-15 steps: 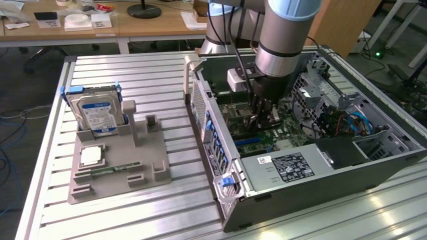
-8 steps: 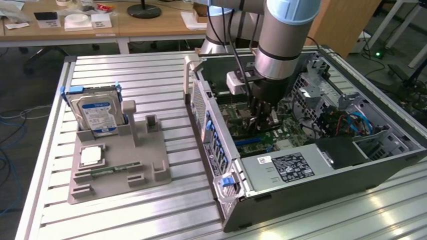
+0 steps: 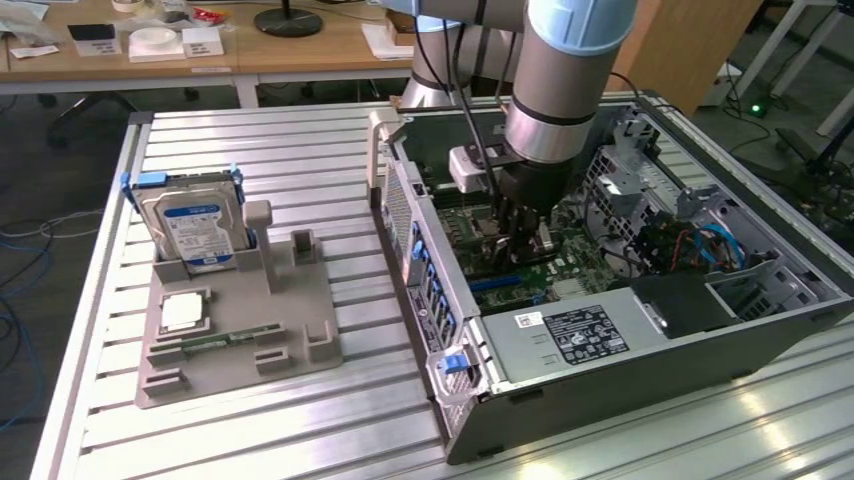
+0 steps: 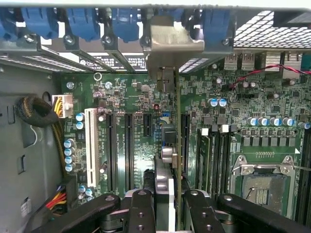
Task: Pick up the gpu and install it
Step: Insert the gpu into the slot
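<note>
Jaws of the gripper (image 4: 167, 204) pinch the gpu (image 4: 171, 116) edge-on over the motherboard (image 4: 131, 97) slots; picking is done, seating looks unfinished.

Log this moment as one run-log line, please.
gripper: shut on thin green gpu card | location: inside open grey computer case | card: edge-on above green motherboard, silver bracket at rear slots

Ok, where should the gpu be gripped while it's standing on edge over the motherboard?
Along its upper edge, coming straight down, fingers pinching the two flat faces. The gpu stands thin edge up, its silver bracket at the case's rear wall, slots crowding both sides below.
</note>
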`<action>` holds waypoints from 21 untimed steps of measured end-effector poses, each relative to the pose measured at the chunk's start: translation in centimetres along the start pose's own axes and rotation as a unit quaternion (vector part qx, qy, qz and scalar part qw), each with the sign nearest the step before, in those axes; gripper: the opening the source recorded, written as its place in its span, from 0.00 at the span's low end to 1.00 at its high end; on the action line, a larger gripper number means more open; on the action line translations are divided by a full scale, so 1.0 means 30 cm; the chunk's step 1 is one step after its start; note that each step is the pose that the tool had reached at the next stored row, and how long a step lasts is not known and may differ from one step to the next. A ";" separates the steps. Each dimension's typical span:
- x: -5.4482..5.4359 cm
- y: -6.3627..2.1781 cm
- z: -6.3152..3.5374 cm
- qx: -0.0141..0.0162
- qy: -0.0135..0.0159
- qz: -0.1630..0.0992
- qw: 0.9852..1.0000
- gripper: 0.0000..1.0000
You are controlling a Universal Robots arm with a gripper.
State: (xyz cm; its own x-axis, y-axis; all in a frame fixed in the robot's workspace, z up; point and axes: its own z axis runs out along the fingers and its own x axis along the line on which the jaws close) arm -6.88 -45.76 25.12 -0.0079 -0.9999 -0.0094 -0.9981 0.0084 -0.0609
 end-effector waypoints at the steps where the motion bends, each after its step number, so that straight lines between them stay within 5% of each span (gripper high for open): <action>1: 0.000 0.001 0.001 0.000 0.000 0.000 1.000 0.28; 5: -0.001 0.003 0.005 0.000 -0.006 0.000 1.000 0.28; 21: -0.001 0.016 0.026 0.000 -0.006 0.000 1.000 0.28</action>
State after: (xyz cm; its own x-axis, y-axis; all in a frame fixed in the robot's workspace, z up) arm -7.32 -45.72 24.31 -0.0081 -0.9997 -0.0212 -0.9981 0.0094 -0.0608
